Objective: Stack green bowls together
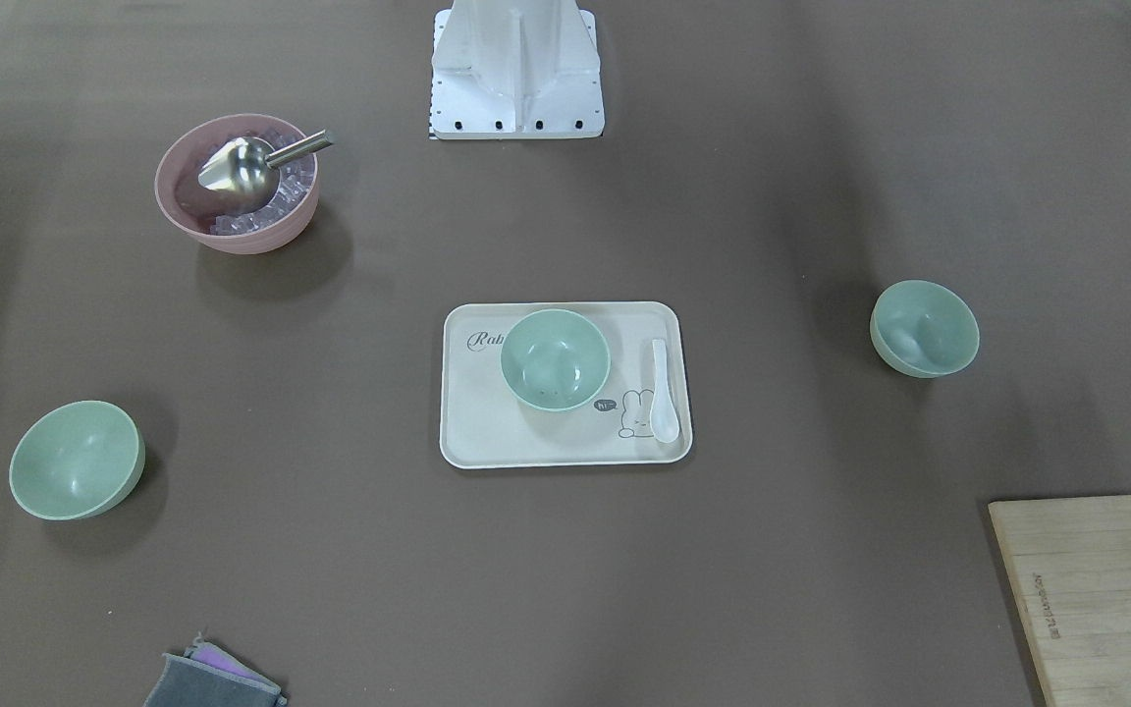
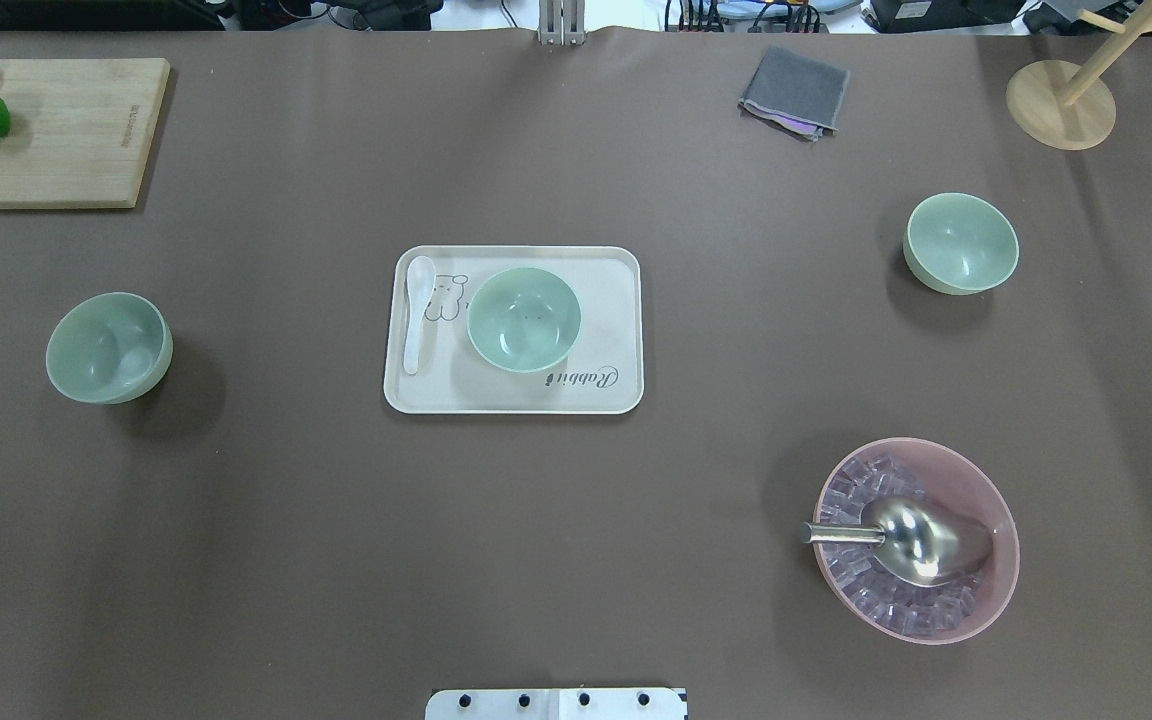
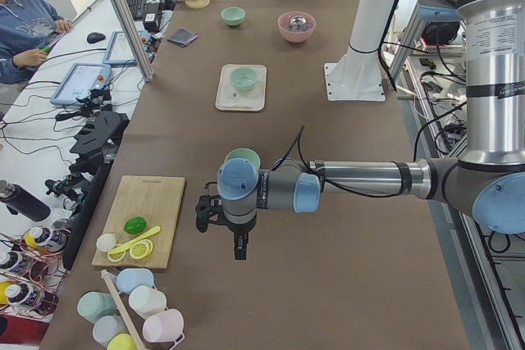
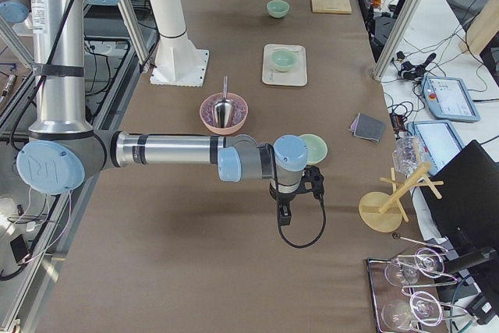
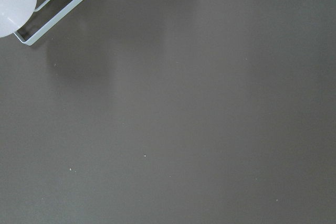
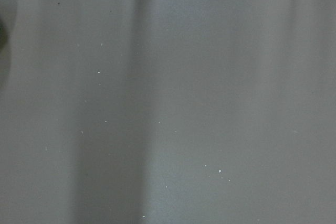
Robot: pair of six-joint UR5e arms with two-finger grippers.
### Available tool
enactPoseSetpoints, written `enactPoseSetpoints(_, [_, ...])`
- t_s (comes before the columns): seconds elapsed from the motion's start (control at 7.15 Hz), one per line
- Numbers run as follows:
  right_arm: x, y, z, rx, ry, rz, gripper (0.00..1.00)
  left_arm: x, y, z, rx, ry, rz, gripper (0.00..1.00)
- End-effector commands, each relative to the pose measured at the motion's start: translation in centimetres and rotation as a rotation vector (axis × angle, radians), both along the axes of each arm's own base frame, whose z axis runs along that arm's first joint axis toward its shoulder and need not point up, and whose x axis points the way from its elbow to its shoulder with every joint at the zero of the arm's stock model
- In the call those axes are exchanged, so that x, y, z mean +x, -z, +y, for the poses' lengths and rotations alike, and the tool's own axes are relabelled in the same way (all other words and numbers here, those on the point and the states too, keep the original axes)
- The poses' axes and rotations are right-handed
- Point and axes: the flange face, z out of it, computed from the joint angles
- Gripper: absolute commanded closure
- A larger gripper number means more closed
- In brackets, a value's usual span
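Left of the tray (image 2: 608,300) sits one green bowl (image 2: 108,347), a second bowl (image 2: 523,319) on it, a third bowl (image 2: 961,243) right of it. I cannot tell whether the left end effector (image 3: 239,250) or right end effector (image 4: 284,217) is clenched; a shallow rim pinch could flip a bowl.

Left green bowl (image 2: 108,347), right green bowl (image 2: 960,243) well apart; middle green bowl (image 2: 523,319) upright on tray (image 2: 616,300) beside spoon (image 2: 417,310).

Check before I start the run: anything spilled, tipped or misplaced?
Nothing stands out. Three pale mint-green round bowls sit upright and apart: the middle bowl on the cream rectangular tray beside a white spoon, the left bowl and right bowl on the brown table. The metal scoop lies inside the pink bowl of clear cubes; none spilled.
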Motion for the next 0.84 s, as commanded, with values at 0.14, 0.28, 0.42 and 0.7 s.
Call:
enactPoseSetpoints(0.14, [0.1, -0.2, 0.4, -0.005, -0.002, 0.006, 0.0, 0.0, 0.7, -0.7, 0.031, 0.0, -0.008, 0.01])
enactPoseSetpoints(0.28, [0.1, -0.2, 0.3, -0.002, -0.001, 0.008, 0.0, -0.1, 0.7, -0.6, 0.033, 0.001, -0.009, 0.02])
enactPoseSetpoints(0.42, [0.1, -0.1, 0.3, -0.001, -0.001, 0.006, 0.0, -0.1, 1.2, -0.6, 0.049, -0.001, -0.007, 0.02])
enactPoseSetpoints(0.7, [0.0, 0.3, 0.3, 0.004, -0.001, 0.0, 0.0, 0.0, 2.0, -0.4, 0.106, -0.005, -0.011, 0.02])
